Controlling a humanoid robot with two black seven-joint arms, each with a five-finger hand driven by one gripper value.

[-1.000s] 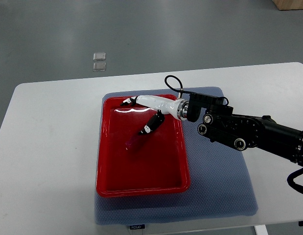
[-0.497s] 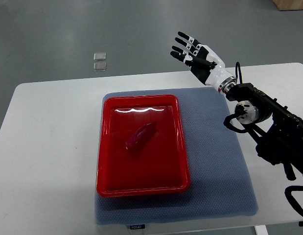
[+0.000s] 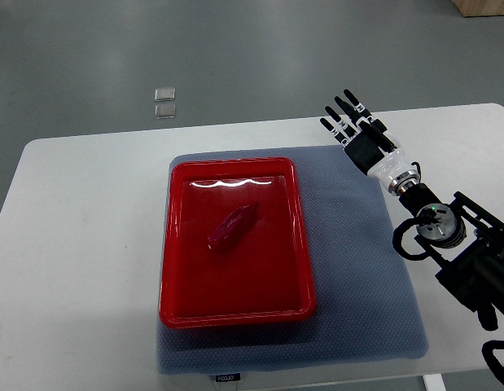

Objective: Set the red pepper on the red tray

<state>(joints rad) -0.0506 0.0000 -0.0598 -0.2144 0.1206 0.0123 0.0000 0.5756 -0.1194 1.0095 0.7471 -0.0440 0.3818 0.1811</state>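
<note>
Though near nothing, robot hand [image 3: 359, 134] splayed, empty.

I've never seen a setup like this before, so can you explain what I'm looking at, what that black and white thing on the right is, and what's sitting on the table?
This is a single camera view looking steeply down from a humanoid robot's own side of a white table. The black and white thing is the robot's right hand, on an arm that comes in from the right edge. Its fingers are spread and it holds nothing. The left arm is out of view. On the table lies a grey mat, and on the mat a red tray. A red pepper lies inside the tray, near its middle, untouched by the hand.
</note>
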